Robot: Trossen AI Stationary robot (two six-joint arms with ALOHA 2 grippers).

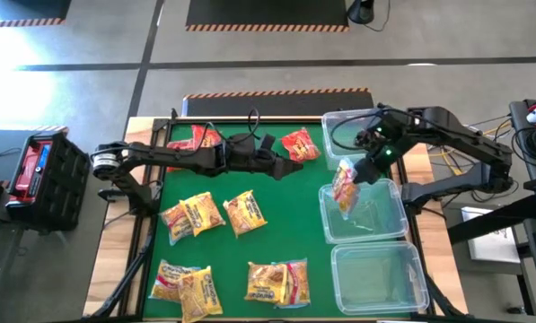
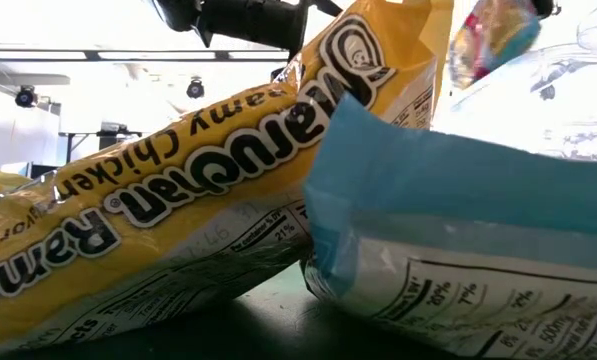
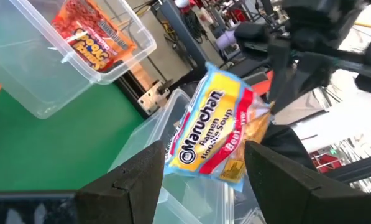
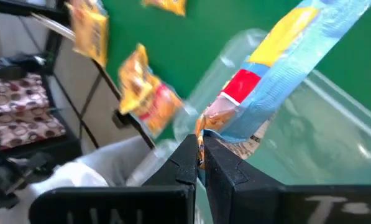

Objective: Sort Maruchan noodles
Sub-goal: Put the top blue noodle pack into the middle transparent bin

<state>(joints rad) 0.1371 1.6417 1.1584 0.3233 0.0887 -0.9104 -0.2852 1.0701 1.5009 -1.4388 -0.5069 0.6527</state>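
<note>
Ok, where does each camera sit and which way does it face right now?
High: overhead, straight down on table and both arms.
Low: table height, blocked by yellow packet; an arm above.
Left wrist: looks past open left tool at the beef packet.
Right wrist: looks down at middle bin; right tool pinches the packet.
Shared: both wrist views and high show the beef packet.

Green mat (image 1: 250, 247) covers the table, with three clear plastic bins (image 1: 380, 283) lined up down the right side of the frame. Off the table's left edge sits a black crate (image 1: 48, 170) with something red in it.
</note>
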